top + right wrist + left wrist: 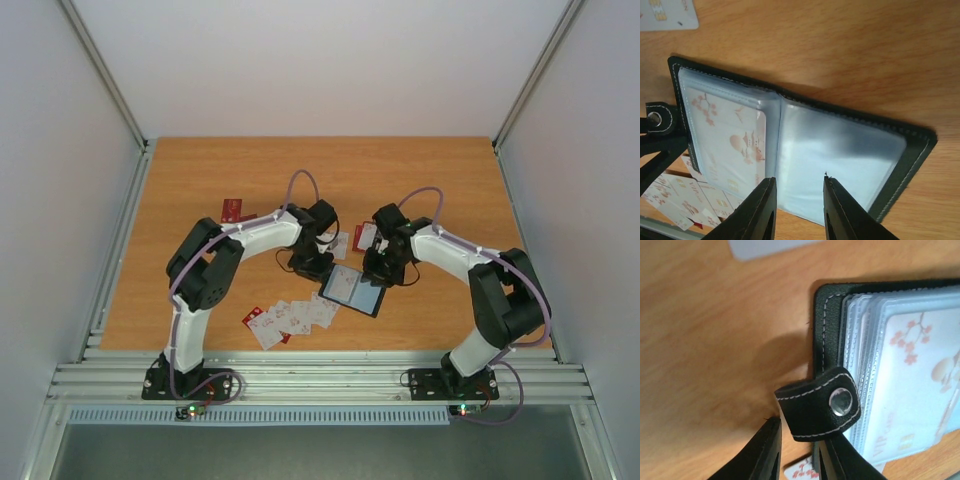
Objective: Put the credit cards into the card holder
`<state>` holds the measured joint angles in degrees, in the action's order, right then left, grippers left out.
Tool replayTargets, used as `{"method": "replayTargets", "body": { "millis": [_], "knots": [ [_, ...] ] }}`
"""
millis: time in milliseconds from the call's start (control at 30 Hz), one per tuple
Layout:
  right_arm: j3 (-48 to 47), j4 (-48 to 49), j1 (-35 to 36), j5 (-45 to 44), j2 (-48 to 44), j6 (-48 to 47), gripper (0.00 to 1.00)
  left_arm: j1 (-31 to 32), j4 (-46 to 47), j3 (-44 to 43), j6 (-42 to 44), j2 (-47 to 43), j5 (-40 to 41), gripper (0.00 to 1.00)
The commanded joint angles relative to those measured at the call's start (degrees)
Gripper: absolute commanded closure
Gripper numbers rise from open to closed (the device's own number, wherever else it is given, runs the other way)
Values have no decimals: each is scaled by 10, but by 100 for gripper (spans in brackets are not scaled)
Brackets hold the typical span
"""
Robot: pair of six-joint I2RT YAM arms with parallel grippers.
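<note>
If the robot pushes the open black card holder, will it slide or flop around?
It would probably slide: the card holder lies flat and open on the smooth wooden table. Its clear plastic sleeves look thin and bendy, so they would likely flop when lifted. The snap strap curls up, so it seems soft too.

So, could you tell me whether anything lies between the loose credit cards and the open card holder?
Nothing visible does: the credit cards lie right beside the card holder. The left gripper sits at its snap tab, and one sleeve already holds a card.
</note>
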<state>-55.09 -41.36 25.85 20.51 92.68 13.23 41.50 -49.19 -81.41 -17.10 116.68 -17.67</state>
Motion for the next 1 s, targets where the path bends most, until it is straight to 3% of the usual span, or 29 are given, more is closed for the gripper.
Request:
{"method": "replayTargets", "body": {
  "millis": [0,167,333,633,967],
  "knots": [
    [-30,-30,-18,-10,-10,-43,73,2,-3,-44,1,33,-14,77],
    [-54,-49,-19,0,-40,-79,70,1,-22,-44,-4,3,-5,75],
    [-14,-13,-8,62,-99,-45,63,-3,-13,16,-15,-75,0,69],
    [79,63,120,35,-158,75,61,-9,40,147,5,-131,-36,68],
    [192,219,210,32,-170,200,55,-9,54,196,26,-125,-24,68]
  ]
}}
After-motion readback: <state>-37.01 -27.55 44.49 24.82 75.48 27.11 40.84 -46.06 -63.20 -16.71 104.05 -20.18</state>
